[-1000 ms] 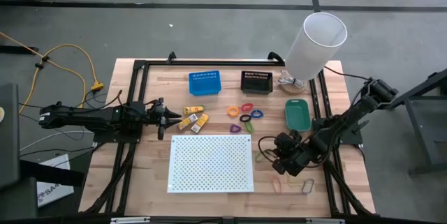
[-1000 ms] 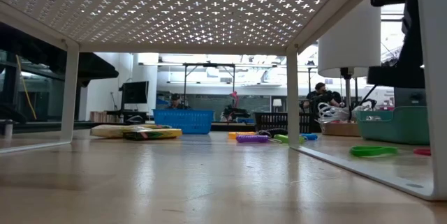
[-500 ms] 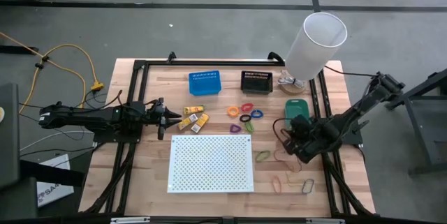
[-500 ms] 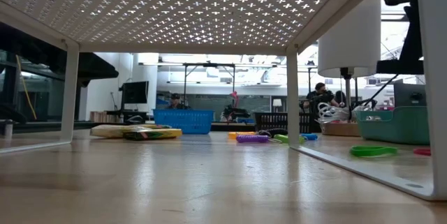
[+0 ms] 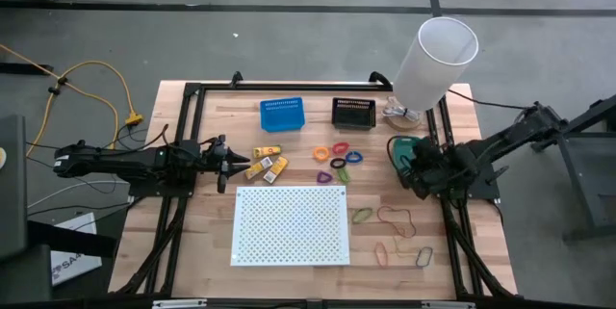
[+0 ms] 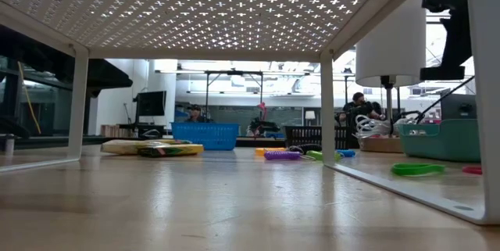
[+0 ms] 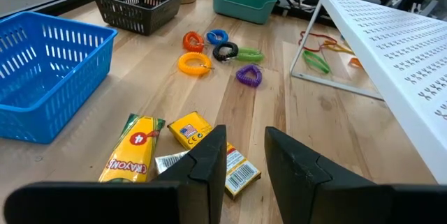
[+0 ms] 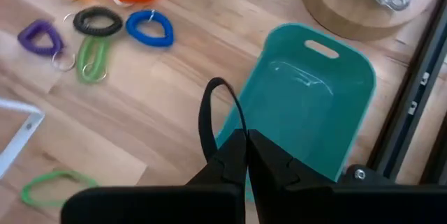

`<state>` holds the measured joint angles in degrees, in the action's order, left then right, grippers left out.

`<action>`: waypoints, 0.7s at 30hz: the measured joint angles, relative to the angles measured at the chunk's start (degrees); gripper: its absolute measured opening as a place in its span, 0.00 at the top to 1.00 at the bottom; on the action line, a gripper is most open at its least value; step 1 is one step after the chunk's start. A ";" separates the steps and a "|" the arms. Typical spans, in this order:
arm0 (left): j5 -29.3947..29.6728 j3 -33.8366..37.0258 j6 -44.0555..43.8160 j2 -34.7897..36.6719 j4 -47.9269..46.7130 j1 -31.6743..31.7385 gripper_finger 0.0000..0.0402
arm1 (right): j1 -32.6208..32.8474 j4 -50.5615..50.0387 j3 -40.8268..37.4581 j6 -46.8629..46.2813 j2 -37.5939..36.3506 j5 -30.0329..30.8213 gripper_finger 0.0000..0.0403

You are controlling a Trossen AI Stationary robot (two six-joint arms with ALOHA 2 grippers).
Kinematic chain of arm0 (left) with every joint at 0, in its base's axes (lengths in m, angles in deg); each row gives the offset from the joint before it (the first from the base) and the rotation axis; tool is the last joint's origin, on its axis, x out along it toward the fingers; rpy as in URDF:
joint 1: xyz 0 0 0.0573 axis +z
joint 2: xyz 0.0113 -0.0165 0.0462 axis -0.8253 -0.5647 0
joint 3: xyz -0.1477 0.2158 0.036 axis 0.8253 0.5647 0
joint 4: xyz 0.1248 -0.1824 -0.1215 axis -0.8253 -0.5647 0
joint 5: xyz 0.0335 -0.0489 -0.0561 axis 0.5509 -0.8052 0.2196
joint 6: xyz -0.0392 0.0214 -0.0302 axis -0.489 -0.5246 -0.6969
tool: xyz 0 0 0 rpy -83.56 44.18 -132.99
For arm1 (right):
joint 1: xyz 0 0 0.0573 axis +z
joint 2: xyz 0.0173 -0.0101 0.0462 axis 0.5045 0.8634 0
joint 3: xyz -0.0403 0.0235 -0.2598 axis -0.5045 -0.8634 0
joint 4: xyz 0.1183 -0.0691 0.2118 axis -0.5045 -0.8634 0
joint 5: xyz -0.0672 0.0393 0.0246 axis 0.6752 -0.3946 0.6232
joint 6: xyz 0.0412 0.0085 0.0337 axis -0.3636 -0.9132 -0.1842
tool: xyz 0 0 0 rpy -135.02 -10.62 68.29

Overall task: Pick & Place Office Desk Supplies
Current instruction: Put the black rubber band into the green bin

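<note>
The right gripper (image 8: 246,144) is pinched fully shut on a thin black rubber band (image 8: 218,112), whose loop stands up from between the fingertips. It hangs over the near left edge of the teal plastic bin (image 8: 318,105) at the table's right side, so the band lies just short of the bin's open floor. Dropping it in would take a short move farther out over the bin, whose long axis runs near to far.

The left gripper (image 7: 244,158) waits at the table's left with its fingers partly apart, holding nothing, just beside the yellow-orange rectangular packets (image 7: 202,140).
</note>
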<state>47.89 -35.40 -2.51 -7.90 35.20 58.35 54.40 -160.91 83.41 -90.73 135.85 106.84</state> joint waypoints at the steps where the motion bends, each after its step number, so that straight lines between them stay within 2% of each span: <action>1: 0.00 0.00 0.00 0.00 0.00 0.00 0.76 | -1.16 -0.05 0.00 0.49 -0.53 -0.37 0.99; 11: 0.01 0.00 -0.01 -0.01 0.00 0.00 0.76 | -12.64 0.25 -0.89 5.83 -3.47 -3.38 0.99; 21: 0.00 0.00 0.01 0.00 0.00 0.01 0.76 | -20.50 12.77 -12.05 8.94 -3.42 -7.82 0.99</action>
<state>47.89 -35.40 -2.50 -7.89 35.20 58.36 33.90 -148.14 71.35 -81.79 132.44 99.02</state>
